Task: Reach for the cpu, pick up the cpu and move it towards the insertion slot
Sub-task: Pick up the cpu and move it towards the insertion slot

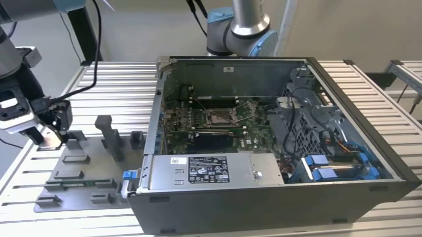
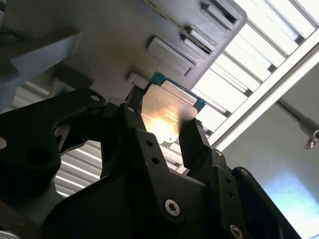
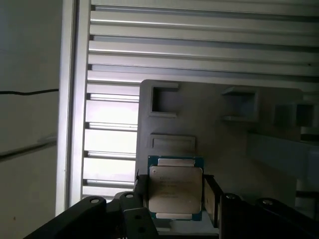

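One claw [image 1: 49, 139] pinches the cpu [image 3: 175, 189] by opposite edges at the grey fixture tray [image 1: 99, 168] on the counter [image 1: 118, 94], well apart from the insertion slot [image 1: 222, 116].

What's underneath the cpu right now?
The grey fixture plate lies below the cpu, which is clamped in the gripper. The patch of plate directly beneath the cpu is covered and cannot be seen.
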### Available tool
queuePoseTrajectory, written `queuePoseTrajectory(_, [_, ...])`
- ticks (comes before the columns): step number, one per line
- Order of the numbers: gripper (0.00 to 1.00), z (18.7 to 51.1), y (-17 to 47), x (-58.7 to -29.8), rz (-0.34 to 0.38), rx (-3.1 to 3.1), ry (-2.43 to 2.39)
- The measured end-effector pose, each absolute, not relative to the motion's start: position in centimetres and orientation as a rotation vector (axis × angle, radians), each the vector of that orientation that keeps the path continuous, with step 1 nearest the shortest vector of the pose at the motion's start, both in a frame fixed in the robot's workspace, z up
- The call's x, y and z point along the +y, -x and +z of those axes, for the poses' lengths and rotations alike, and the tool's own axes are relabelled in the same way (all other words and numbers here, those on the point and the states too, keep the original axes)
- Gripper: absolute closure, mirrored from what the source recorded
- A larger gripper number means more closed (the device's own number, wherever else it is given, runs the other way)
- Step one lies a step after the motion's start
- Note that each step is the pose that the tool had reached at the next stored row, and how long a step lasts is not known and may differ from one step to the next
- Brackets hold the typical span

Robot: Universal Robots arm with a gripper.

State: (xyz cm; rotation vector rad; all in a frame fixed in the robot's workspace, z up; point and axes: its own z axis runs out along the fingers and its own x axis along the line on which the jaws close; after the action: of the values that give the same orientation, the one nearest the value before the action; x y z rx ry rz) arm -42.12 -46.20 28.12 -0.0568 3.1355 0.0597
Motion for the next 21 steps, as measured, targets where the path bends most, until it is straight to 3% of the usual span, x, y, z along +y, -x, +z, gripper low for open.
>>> queuePoseTrajectory(21, [1.0,30.4,42.1,-46.2,0.06,3.135,0.057])
